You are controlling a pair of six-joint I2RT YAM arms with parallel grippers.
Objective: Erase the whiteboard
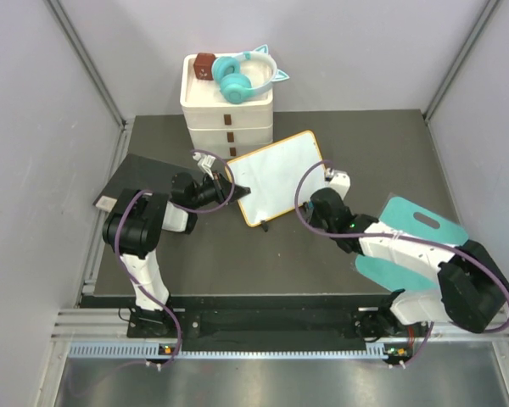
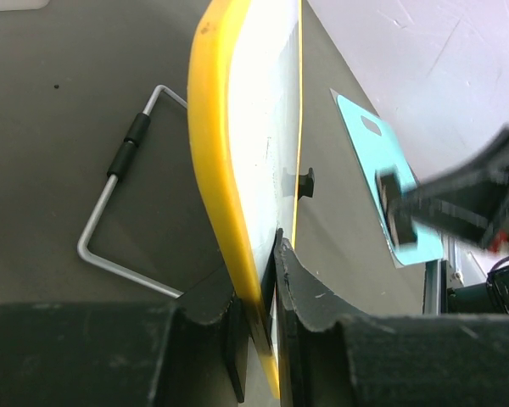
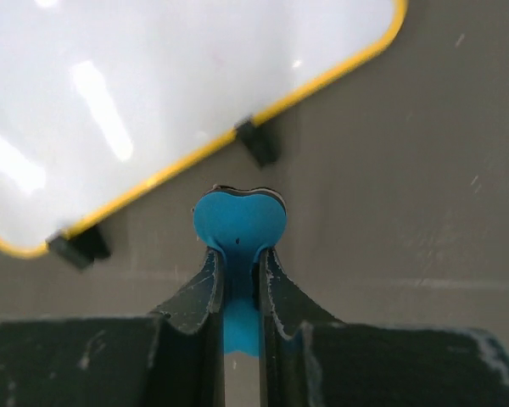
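Note:
The whiteboard, white with an orange-yellow frame and small black feet, lies slanted at the middle of the dark mat. No marks show on its white face. My left gripper is shut on its left edge; in the left wrist view the fingers clamp the yellow frame. My right gripper is at the board's front edge, shut on a blue heart-shaped eraser. In the right wrist view the eraser is just off the board's framed edge, near a black foot.
A white drawer stack stands behind the board, with teal headphones and a red-brown cube on top. A teal cutting board lies under my right arm. A dark grey pad lies left. A wire stand shows behind the board.

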